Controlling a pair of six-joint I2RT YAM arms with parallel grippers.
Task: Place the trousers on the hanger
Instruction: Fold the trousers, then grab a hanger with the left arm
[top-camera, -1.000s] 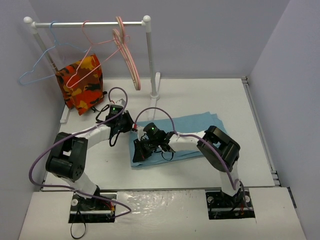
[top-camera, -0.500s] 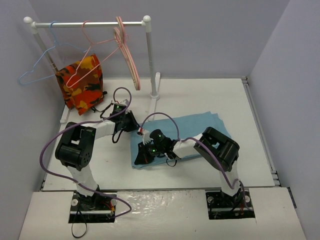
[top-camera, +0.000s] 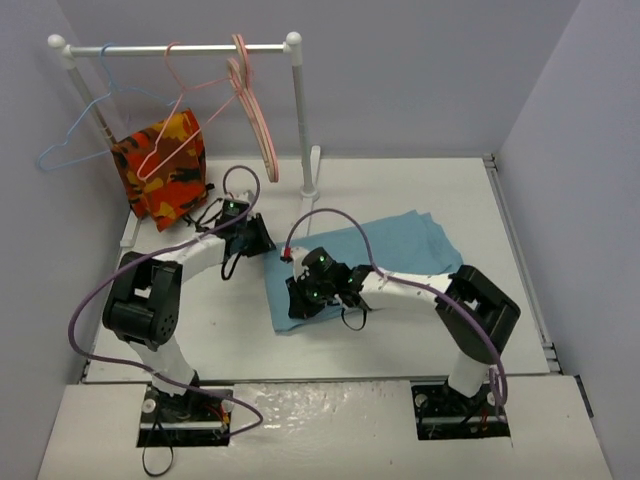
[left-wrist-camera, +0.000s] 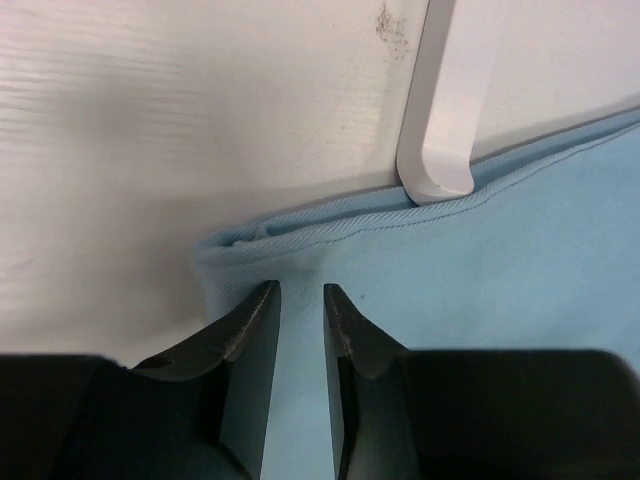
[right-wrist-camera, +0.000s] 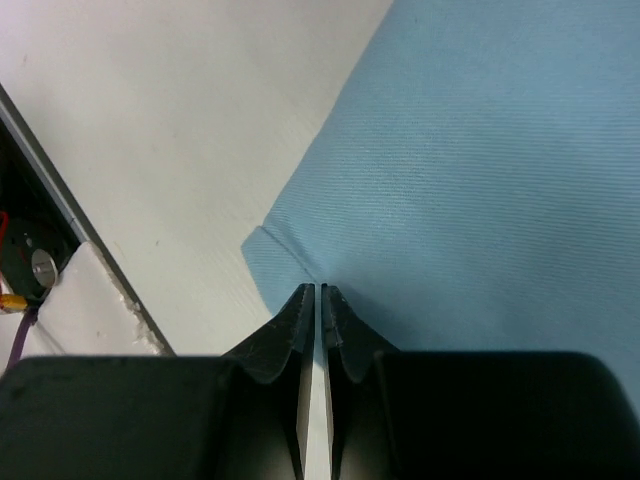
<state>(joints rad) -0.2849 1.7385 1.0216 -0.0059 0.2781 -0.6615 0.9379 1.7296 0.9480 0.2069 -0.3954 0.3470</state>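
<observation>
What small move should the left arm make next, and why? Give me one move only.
Probably open the left gripper further and lift it away from the corner of the trousers. Its fingers stand slightly apart right above that folded corner, not gripping, while the right gripper looks pinched shut on the near hem. Moving away would free the left arm to go to the hanger.

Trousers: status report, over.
Left gripper slightly open over trousers corner. Right gripper shut at near corner, hold unclear. Trousers flat on table; hanger on rail. Nothing seen in the way.

Pale lilac walls (top-camera: 420, 80) around a white table (top-camera: 420, 180), white rack (top-camera: 297, 100) at back.
</observation>
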